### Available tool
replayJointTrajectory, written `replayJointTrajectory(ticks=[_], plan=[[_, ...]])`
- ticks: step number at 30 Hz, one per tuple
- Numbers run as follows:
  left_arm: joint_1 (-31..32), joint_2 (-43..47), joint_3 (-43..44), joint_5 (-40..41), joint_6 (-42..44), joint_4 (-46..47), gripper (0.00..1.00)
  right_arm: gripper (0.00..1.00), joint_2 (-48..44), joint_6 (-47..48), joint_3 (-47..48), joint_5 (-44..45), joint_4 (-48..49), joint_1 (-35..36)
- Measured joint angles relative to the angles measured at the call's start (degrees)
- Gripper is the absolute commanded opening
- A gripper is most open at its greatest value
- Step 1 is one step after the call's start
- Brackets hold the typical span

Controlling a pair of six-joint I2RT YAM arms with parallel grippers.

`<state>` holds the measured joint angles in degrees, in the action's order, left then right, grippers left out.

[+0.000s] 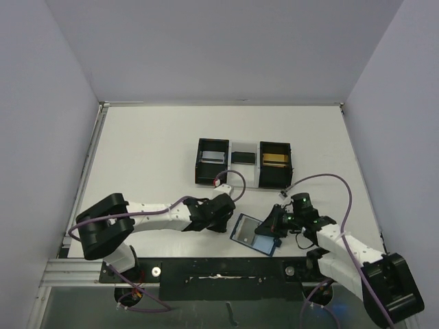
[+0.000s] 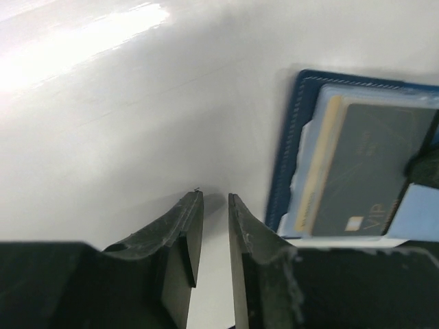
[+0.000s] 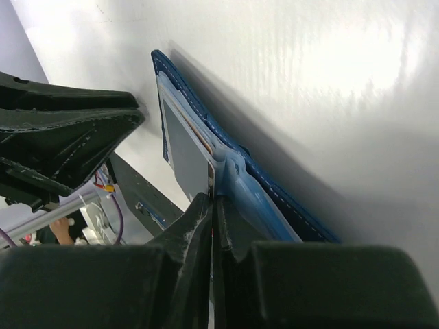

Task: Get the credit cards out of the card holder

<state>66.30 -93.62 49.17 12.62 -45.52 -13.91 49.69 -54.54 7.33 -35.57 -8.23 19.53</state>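
The card holder (image 1: 252,232) lies spread open on the table (image 1: 151,151). The right gripper (image 3: 214,202) is pinched tight at the card holder's middle, by the fold. The left gripper (image 2: 215,199) hangs just beside the left edge, low to the table, its jaws only a narrow slit apart with nothing between them. Inside the card holder a dark card (image 2: 363,171) sits on top, and a gold card (image 2: 322,157) peeks out from under it toward the left gripper. My worry is the blue rim, which lies between those fingers and the card edges. If they catch it, the whole card holder could drag or fold. The stacked edges could also come out two at once, or get shoved deeper. The right pinch is on thin, floppy material and might slip. I can't tell whether it also traps a card, which would then refuse to slide out.
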Motion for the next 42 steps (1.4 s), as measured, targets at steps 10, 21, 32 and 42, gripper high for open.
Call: replayJointTrajectory(ticks=[10,21,32,42], plan=[[-8.74,19.96,-9.40,-1.79,-1.33,-0.85,0.45,0.00,26.23,8.83,18.60,0.48,2.14,7.17],[-11.63,14.69,-12.57,-18.16,-0.24,15.23,0.44,0.00,35.95,13.07,22.88,-2.34,5.68,9.14],[-11.89,5.18,-10.95,-21.16,0.76,20.55,0.13,0.00,38.75,13.46,23.21,-4.33,7.78,9.44],[-11.89,5.66,-12.59,-15.43,-2.49,20.22,0.09,0.11,37.73,4.07,17.81,-2.95,17.62,8.94]])
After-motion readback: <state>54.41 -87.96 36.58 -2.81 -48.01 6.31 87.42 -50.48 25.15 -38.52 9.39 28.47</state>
